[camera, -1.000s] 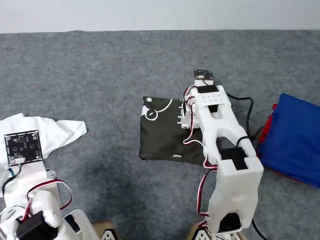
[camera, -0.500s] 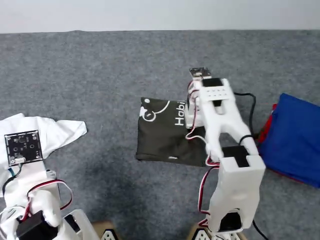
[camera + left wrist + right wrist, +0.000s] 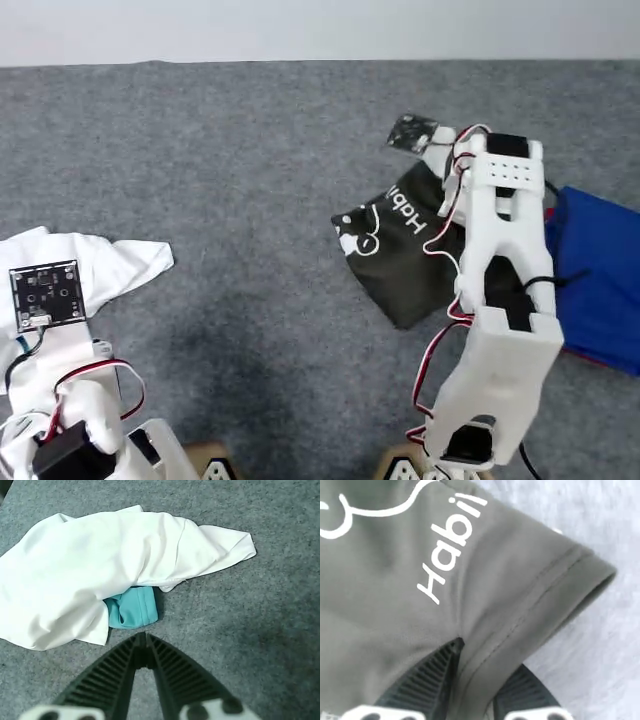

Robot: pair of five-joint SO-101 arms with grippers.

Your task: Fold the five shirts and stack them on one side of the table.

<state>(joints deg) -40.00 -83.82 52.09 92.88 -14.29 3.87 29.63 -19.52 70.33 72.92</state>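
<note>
- Okay, we have the right tool [image 3: 487,660] clamped on the hemmed edge of the folded dark shirt [image 3: 400,260], with cloth pinched between both fingers.
- That shirt lies right of centre in the high view. It sits skewed on the bench [image 3: 250,150], its long axis running from lower left to upper right and passing under the arm.
- What matters for us is the blue shirt [image 3: 600,280] at the right edge of the frame, just beside the right arm. The pile lies to the right of the gripped shirt, and the arm hides whether the two touch.
- We judge the coming move to be a release of the dark shirt, then a fresh grip on it.
- The left tool [image 3: 144,639] is closed on nothing at the lower left, near the white shirt [image 3: 90,565] and the teal shirt [image 3: 132,607] peeking from under it. It is well apart from the pile, so the right arm is nearer.
</note>
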